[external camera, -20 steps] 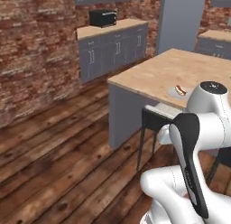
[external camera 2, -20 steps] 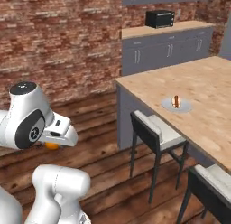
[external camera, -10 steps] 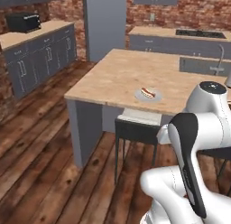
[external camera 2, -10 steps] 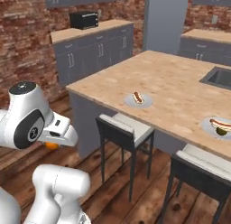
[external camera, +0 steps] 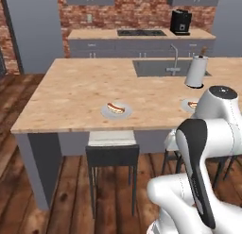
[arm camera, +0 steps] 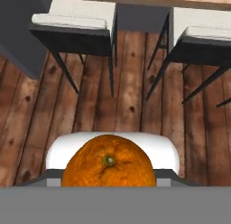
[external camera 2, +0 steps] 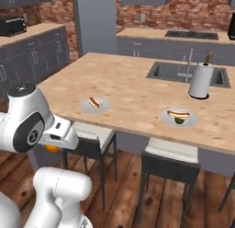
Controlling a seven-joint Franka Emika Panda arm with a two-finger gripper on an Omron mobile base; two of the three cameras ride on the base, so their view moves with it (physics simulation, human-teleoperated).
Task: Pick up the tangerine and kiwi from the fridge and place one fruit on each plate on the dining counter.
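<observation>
Gripping the tangerine (arm camera: 108, 168) tight in the pincer (external camera 2: 56, 146), hanging low over the floor, with the left plate (external camera 2: 95, 105) up ahead and higher on the bench (external camera 2: 137, 91), the kiwi plate (external camera 2: 178, 116) farther right.

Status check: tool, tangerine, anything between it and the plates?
Tool shut on tangerine, held low. Kiwi on far plate; near plate has none. Stools underneath.
</observation>
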